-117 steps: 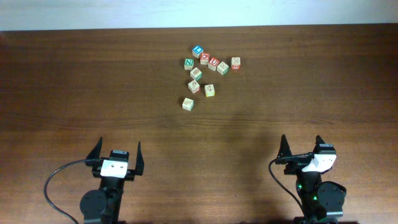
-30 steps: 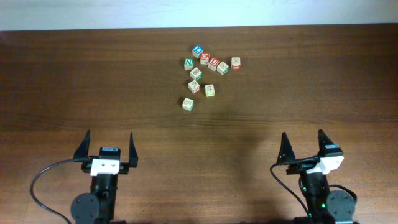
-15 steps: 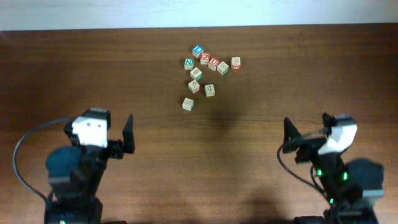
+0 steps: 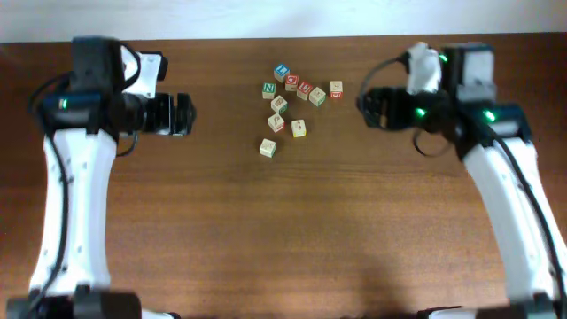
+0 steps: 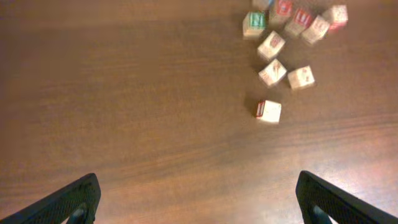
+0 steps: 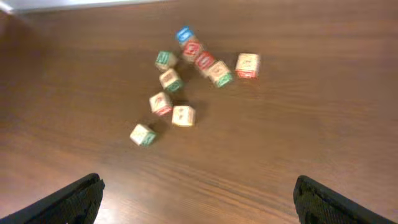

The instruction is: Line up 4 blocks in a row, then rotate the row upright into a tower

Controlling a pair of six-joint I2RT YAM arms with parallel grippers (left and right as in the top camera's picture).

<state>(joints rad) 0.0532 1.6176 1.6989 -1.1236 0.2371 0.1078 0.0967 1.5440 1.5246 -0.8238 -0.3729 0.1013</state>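
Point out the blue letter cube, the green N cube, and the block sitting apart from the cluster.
blue letter cube [image 4: 281, 71], overhead view, top face.
green N cube [image 4: 268, 89], overhead view, top face.
outlying block [image 4: 267, 148], overhead view, top face.

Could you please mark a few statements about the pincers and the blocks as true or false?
1. The left pincer and the right pincer are both open and empty. True.
2. The blocks are stacked in a tower. False: they lie scattered singly on the table.
3. One pale block lies apart from the rest, nearer the robot. True.
4. The right pincer touches a block. False: it hangs clear beside the cluster.
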